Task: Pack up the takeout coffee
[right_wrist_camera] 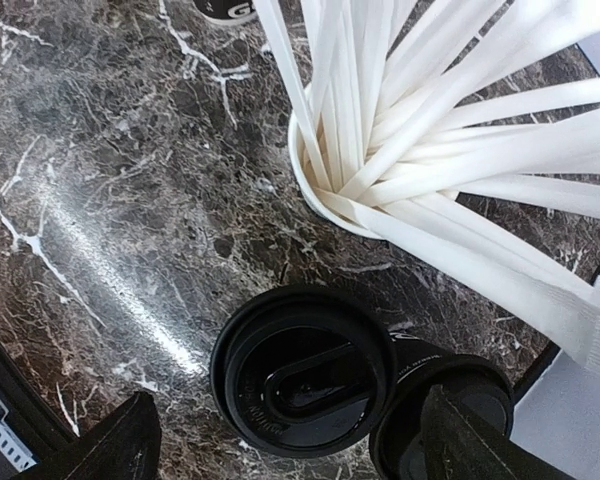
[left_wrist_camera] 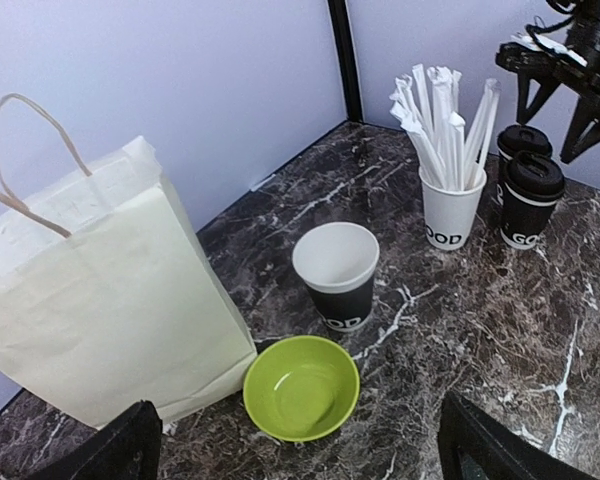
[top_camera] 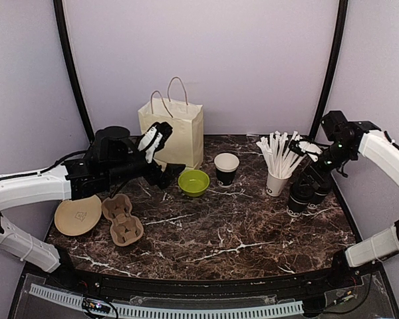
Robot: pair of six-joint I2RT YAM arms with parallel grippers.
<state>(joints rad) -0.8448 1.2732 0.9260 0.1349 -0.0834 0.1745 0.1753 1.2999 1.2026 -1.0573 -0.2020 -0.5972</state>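
Two coffee cups (right_wrist_camera: 305, 375) lidded, one open, on dark marble table (top_camera: 253, 232); lilac walls (top_camera: 253, 60) behind.

Three coffee cups (left_wrist_camera: 340, 300), one bag (left_wrist_camera: 110, 300), one bowl (left_wrist_camera: 301, 387), one straw cup (left_wrist_camera: 450, 215).

Lab test booth, plain lilac backdrop walls (top_camera: 253, 60), black frame poles (top_camera: 71, 73), marble-look tabletop (top_camera: 219, 232), cable track (top_camera: 186, 310) along near edge

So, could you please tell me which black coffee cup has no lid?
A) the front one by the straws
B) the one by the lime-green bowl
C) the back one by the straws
B: the cup by the green bowl shows its open white inside; both lidded cups beside the straw cup wear black lids.
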